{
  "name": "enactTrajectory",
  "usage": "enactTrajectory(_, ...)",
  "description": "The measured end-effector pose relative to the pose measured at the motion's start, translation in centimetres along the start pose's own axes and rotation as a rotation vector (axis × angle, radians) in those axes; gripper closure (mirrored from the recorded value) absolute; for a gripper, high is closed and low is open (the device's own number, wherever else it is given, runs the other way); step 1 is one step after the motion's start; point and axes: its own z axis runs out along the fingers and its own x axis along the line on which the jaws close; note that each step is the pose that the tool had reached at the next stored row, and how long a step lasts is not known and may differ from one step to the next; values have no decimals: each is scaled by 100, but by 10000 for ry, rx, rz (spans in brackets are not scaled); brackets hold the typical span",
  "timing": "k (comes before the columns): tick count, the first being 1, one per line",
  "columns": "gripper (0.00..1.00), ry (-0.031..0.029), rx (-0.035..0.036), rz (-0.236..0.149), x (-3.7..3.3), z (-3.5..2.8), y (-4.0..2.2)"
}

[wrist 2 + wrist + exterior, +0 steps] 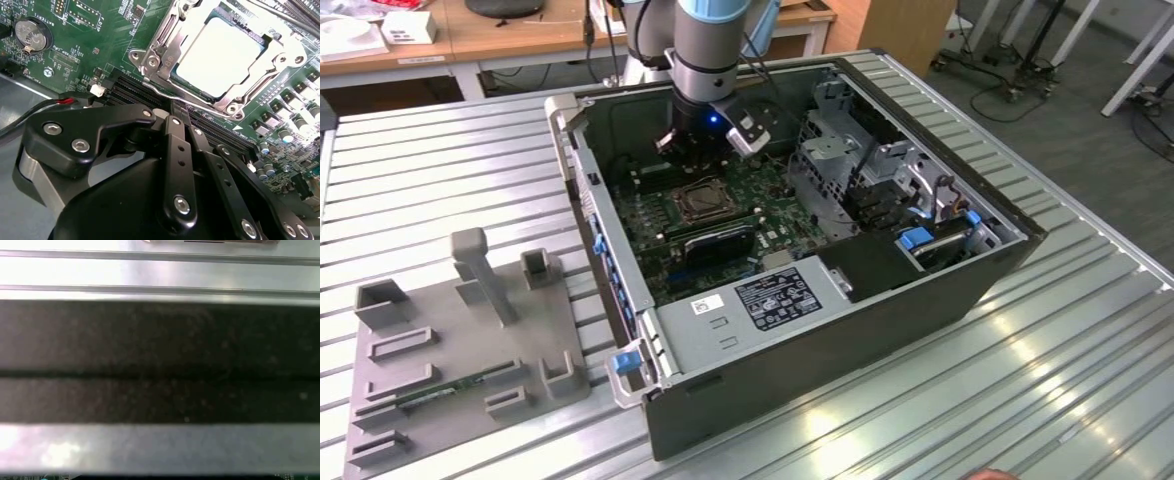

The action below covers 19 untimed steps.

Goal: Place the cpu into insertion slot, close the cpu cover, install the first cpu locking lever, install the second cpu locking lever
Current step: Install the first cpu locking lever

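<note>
My hand hovers pinched shut and empty, narrow, I judge, for nudging a lever; the cpu sits beneath the lowered cpu cover, at six o'clock from my hand in the exterior view.

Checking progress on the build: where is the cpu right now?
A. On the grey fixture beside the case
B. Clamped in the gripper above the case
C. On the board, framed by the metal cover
C: in the second wrist view the cpu shows its silver top through the window of the cpu cover on the green board.
</note>
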Motion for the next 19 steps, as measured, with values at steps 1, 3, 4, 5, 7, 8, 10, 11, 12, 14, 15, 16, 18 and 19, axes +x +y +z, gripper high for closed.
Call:
enactTrajectory(1, 89, -2, -3, 0, 0, 2, 0)
enactTrajectory(3, 89, -4, -6, 0, 0, 3, 1)
enactTrajectory(4, 89, -4, -7, 0, -1, 3, 1)
enactTrajectory(5, 89, -4, -7, 0, -1, 3, 1)
enactTrajectory(7, 89, -4, -7, 0, -1, 3, 1)
enactTrajectory(8, 89, -8, -11, 0, -1, -3, 2)
enactTrajectory(10, 89, -19, -33, -2, -4, -27, 10)
enactTrajectory(11, 89, -10, -18, -1, -3, -52, 13)
enactTrajectory(12, 89, -5, -11, 0, -2, -78, 15)
enactTrajectory(14, 89, -7, -13, 0, -3, -122, 22)
enactTrajectory(15, 89, -7, -11, 0, -4, -144, 26)
enactTrajectory(16, 89, -6, -10, 0, -4, -165, 29)
enactTrajectory(18, 89, -7, -10, -1, -5, -202, 35)
enactTrajectory(19, 89, -6, -9, -1, -5, -218, 37)
